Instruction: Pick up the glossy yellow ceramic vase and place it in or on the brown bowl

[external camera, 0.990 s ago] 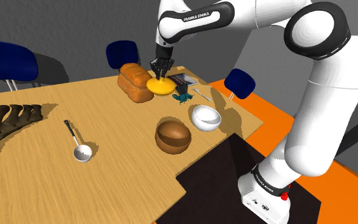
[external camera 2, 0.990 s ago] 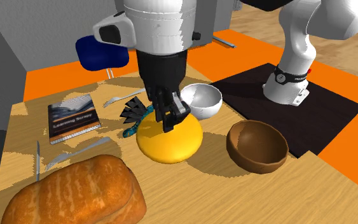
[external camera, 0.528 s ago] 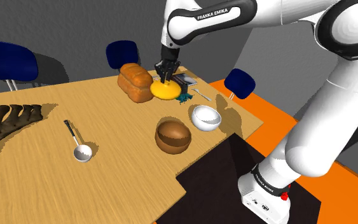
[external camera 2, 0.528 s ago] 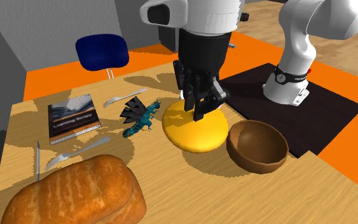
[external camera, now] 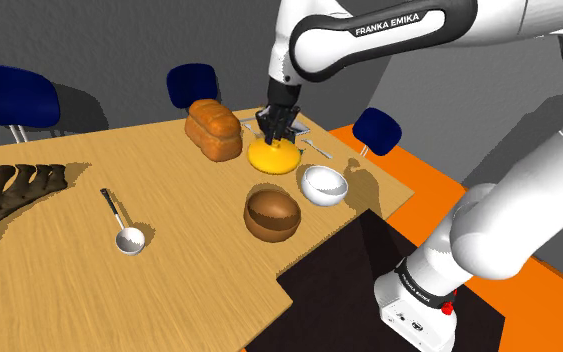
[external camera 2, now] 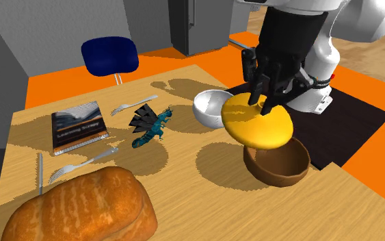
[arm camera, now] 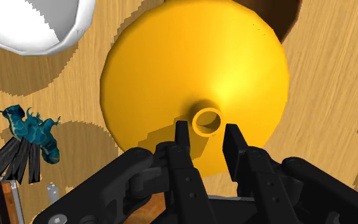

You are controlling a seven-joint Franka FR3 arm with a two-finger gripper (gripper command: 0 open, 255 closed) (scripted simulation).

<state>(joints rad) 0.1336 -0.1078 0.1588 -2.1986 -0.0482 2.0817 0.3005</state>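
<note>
A glossy yellow vase, wide and squat with a small ringed neck, hangs in the air above the table. My black gripper is shut on that neck, one finger on each side. The brown bowl stands upright on the table; in the second exterior view the vase covers part of its far rim. From the shoulder view the vase and gripper float beyond the brown bowl, near the white bowl.
A loaf of bread, a book, two forks, a blue peacock figure and the white bowl share the wooden table. A ladle and a dark ribbed object lie toward the shoulder view's left. Blue chairs stand around.
The gripper has carried the vase up off the table, away from the bread and peacock figure, toward the brown bowl. Its hold on the neck is unchanged.
</note>
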